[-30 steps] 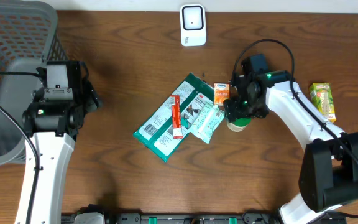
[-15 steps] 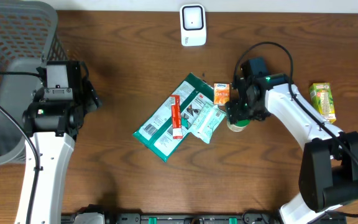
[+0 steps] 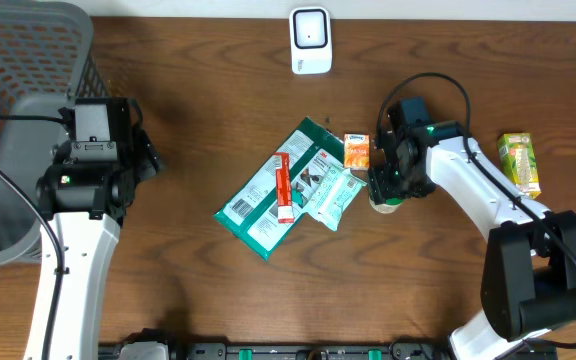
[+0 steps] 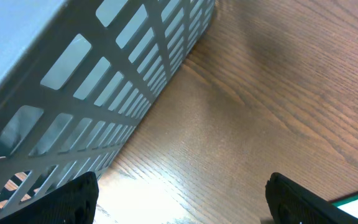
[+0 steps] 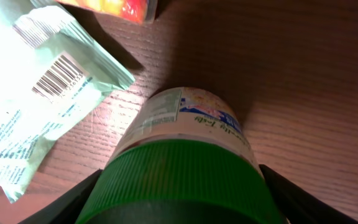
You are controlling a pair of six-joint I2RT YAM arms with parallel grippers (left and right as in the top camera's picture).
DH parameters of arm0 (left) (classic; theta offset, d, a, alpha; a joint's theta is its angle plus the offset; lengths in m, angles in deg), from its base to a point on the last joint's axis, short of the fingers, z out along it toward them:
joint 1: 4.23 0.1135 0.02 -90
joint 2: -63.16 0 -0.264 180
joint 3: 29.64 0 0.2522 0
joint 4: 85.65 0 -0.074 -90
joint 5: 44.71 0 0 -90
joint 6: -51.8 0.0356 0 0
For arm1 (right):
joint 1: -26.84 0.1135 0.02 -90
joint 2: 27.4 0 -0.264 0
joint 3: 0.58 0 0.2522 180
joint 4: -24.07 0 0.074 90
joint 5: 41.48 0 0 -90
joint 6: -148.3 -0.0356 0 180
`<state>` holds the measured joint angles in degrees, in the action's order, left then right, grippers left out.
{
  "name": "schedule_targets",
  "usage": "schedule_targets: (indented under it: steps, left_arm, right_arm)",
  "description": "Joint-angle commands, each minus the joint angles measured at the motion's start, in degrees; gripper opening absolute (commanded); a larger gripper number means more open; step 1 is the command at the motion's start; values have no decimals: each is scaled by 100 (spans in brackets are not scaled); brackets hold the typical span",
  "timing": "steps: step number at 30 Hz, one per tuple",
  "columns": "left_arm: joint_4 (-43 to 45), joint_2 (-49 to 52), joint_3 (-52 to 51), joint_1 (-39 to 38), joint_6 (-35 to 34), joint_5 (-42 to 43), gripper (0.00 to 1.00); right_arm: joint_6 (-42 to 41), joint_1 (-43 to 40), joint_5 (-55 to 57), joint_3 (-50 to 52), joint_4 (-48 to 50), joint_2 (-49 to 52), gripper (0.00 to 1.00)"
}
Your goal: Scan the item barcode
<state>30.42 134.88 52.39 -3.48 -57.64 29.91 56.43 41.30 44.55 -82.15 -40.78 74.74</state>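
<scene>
Leftmost, a grey plastic lattice basket stands on the brown wood-grain table. Only the left wrist view shows its slatted wall close up. That view also shows the left gripper beside the basket, its dark fingers spread wide with nothing between them.

In the middle lies a flat glossy green packet with a white barcode panel. A thin red stick-shaped pack lies across the green packet, and a crinkled pale translucent pouch overlaps its right edge. Behind them, at the far edge, sits the white rounded scanner.

A small orange carton is just behind the pouch's right end. Beside it stands the round jar, which has a pale printed label and a ribbed green lid. From overhead it is mostly hidden under the right gripper. The right wrist view shows the fingers on either side of the lid and right against it, but not whether they press. That view also shows the pouch's barcode.

Farthest right lies a yellow-green juice carton, well apart from the rest.

In all there is one basket, one scanner and six goods.
</scene>
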Motion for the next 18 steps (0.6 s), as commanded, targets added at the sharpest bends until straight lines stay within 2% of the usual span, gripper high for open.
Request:
schedule_targets:
  steps: [1, 18]
  left_arm:
    - [-15, -20, 59, 31, 50, -74, 87]
    - [-15, -20, 59, 31, 52, -74, 87]
  right_arm:
    - [-4, 63, 68, 57, -4, -57, 73]
    - [-107, 66, 68, 162, 149, -57, 72]
